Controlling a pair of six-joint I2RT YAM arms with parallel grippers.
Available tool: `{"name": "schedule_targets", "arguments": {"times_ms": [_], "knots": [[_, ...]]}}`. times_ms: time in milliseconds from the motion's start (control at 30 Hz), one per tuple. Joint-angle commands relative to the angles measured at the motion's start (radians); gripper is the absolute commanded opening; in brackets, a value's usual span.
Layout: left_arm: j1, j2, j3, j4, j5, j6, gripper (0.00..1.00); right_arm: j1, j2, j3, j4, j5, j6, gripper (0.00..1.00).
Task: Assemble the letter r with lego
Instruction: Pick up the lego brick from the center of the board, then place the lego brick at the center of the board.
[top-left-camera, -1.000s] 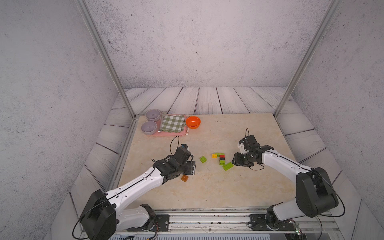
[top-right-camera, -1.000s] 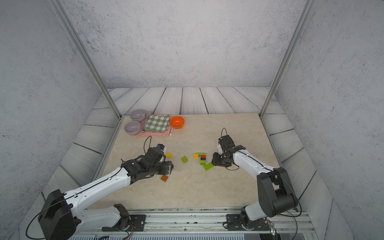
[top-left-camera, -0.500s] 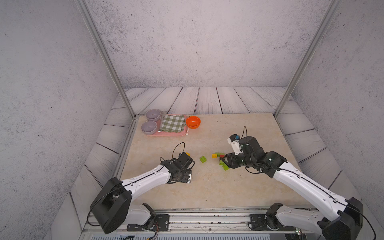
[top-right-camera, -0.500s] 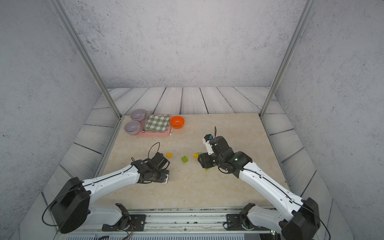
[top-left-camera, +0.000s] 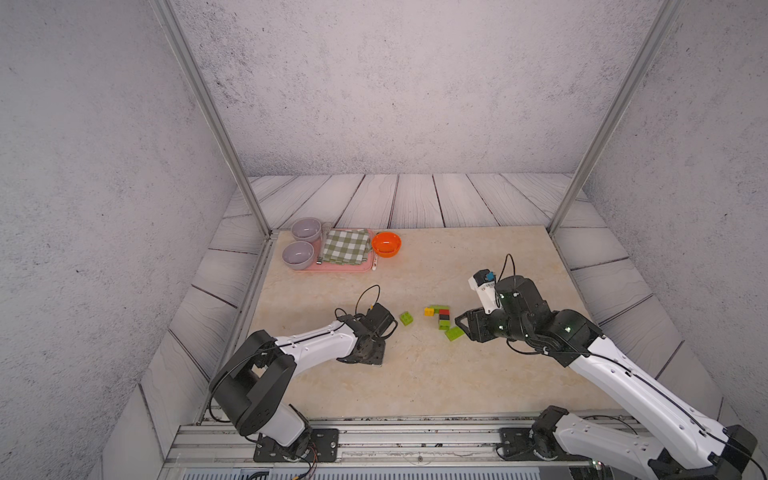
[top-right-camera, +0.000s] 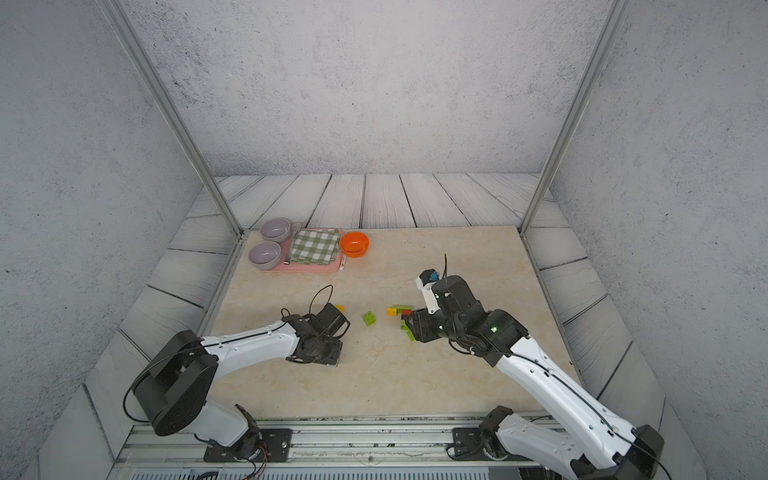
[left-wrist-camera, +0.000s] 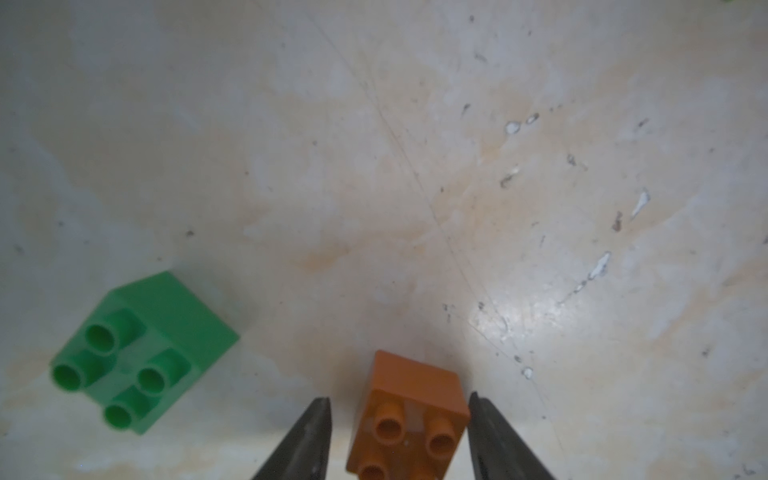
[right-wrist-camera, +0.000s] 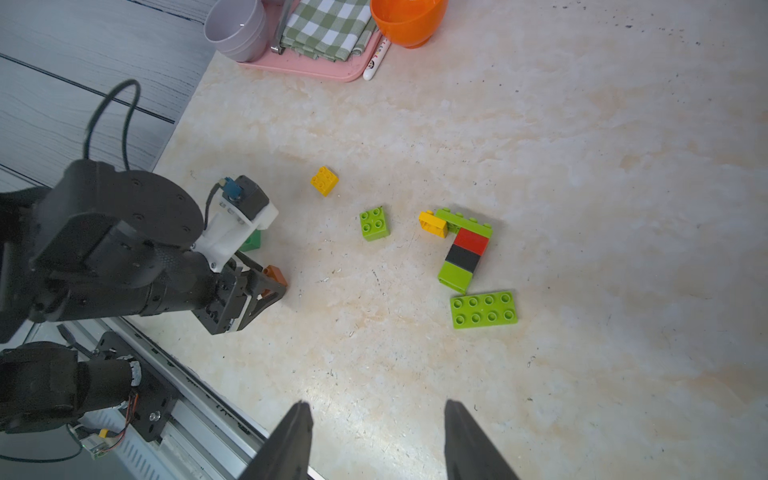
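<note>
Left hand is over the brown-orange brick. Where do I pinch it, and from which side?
Pinch the brown-orange brick on its two flat opposite side walls, coming straight down from above. It sits studs up on the table, and the left hand straddles those walls.

free: table (top-left-camera: 415, 386) front | blocked: brick cluster (top-left-camera: 444, 318) centre, tray (top-left-camera: 332, 267) far-left corner
</note>
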Motion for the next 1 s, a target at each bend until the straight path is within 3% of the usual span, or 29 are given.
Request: {"name": "schedule_targets", "arguments": {"times_ms": [0, 300, 433, 533, 567, 600, 633, 700, 800, 967], "knots": [[-0.007, 0.006, 0.015, -0.002, 0.001, 0.011, 0.51, -0.001, -0.020, -0.002, -0.016, 0.010, 0.007, 0.54], [-0.015, 0.013, 0.030, -0.012, -0.010, 0.021, 0.35, -0.001, -0.040, -0.026, -0.026, 0.056, 0.056, 0.54], [-0.079, -0.013, 0.061, -0.047, 0.002, -0.008, 0.30, -0.001, -0.069, -0.050, -0.056, 0.228, 0.190, 0.62], [-0.171, -0.024, 0.098, -0.075, -0.015, -0.105, 0.22, -0.002, -0.094, -0.075, -0.086, 0.376, 0.346, 0.75], [-0.199, -0.020, 0.116, -0.086, -0.025, -0.150, 0.17, 0.000, -0.102, -0.076, -0.093, 0.384, 0.357, 0.82], [-0.229, -0.012, 0.132, -0.101, -0.044, -0.212, 0.13, -0.002, -0.112, -0.073, -0.099, 0.380, 0.352, 0.96], [-0.255, -0.003, 0.145, -0.115, -0.062, -0.279, 0.07, -0.002, -0.124, -0.070, -0.102, 0.371, 0.353, 0.99], [-0.297, 0.016, 0.156, -0.098, -0.082, -0.379, 0.00, -0.001, -0.148, -0.072, -0.110, 0.358, 0.342, 0.99], [-0.342, 0.088, 0.206, -0.114, -0.110, -0.463, 0.00, -0.001, -0.193, -0.097, -0.076, 0.296, 0.244, 0.99], [-0.378, 0.216, 0.335, -0.177, -0.125, -0.483, 0.00, -0.002, -0.218, -0.083, -0.138, 0.334, 0.229, 0.99]]}}
